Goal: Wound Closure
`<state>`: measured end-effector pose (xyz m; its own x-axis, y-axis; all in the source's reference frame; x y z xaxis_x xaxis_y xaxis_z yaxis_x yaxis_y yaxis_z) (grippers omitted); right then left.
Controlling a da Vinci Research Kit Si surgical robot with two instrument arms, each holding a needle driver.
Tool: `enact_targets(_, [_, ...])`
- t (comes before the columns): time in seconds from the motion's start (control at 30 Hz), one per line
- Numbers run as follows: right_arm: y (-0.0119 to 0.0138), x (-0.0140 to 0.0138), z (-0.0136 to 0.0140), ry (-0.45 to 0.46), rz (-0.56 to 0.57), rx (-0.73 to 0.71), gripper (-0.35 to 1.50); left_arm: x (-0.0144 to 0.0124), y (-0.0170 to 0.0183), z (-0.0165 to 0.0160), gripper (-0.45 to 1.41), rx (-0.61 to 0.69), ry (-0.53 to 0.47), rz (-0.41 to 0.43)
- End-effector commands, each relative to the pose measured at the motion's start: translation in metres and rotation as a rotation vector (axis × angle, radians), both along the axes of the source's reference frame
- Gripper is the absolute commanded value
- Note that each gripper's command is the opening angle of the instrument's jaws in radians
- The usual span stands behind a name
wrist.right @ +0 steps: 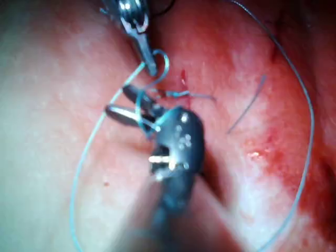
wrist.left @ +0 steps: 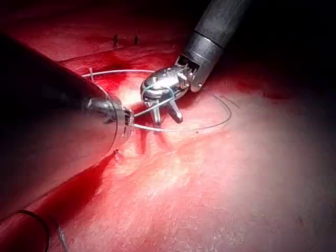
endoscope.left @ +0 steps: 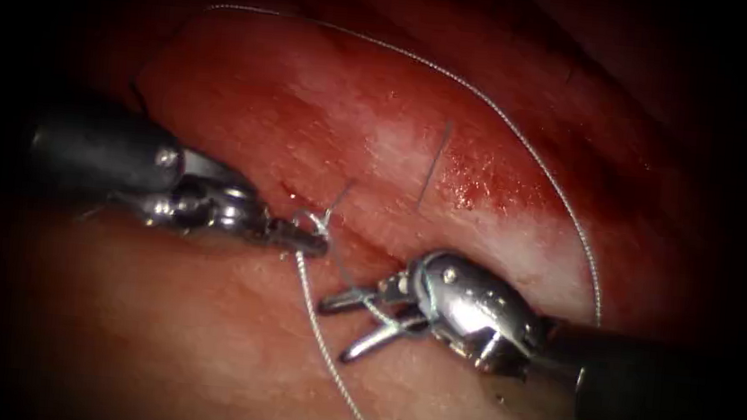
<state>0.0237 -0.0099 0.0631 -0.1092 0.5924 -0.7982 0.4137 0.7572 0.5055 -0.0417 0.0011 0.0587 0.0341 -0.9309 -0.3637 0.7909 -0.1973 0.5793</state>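
Tissue | left tool grips thread | right tool agape, thread-wrapped

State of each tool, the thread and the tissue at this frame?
left tool: shut on the thread at the cut.
right tool: jaws open, thread looped around them, gripping nothing.
thread: loose arc over the tissue.
tissue: cut stained with red fluid.

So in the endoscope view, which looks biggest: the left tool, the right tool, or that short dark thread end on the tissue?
1. Right tool, but it sits nearer the camera, so its lead over the left is unsure.
2. Left tool.
3. Short thread end, clearly smallest.
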Motion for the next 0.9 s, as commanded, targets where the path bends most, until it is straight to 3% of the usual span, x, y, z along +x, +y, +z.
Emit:
enact_targets(0.03, [-0.0006,0.0009,0.0004,0.018,0.006,0.016,0.29,-0.0005,-0.0003,0.0006,-0.45,0.000,-0.002,0.000])
enact_targets(0.1, [-0.0005,0.0008,0.0004,0.030,0.013,0.029,0.36,-0.0003,-0.0003,0.0006,-0.45,0.004,-0.001,-0.003])
enact_targets(0.23, [-0.0003,0.0008,0.0002,0.069,0.027,0.104,0.69,-0.0004,-0.0003,0.0007,-0.45,0.011,-0.002,-0.006])
enact_targets(0.5, [0.0006,-0.0001,-0.0002,0.084,0.148,0.167,0.63,-0.0015,-0.0026,0.0031,-0.45,0.074,-0.008,-0.025])
enact_targets(0.6, [0.0014,-0.0008,-0.0006,0.079,0.229,0.212,0.46,-0.0019,-0.0039,0.0047,-0.45,0.130,-0.014,-0.060])
enact_targets(0.83, [0.0041,-0.0016,-0.0002,0.075,0.312,0.239,0.53,-0.0025,-0.0062,0.0063,-0.45,0.241,-0.056,-0.146])
enact_targets(0.9, [0.0046,-0.0018,0.0003,0.036,0.374,0.243,0.48,-0.0027,-0.0066,0.0058,-0.45,0.261,-0.082,-0.166])
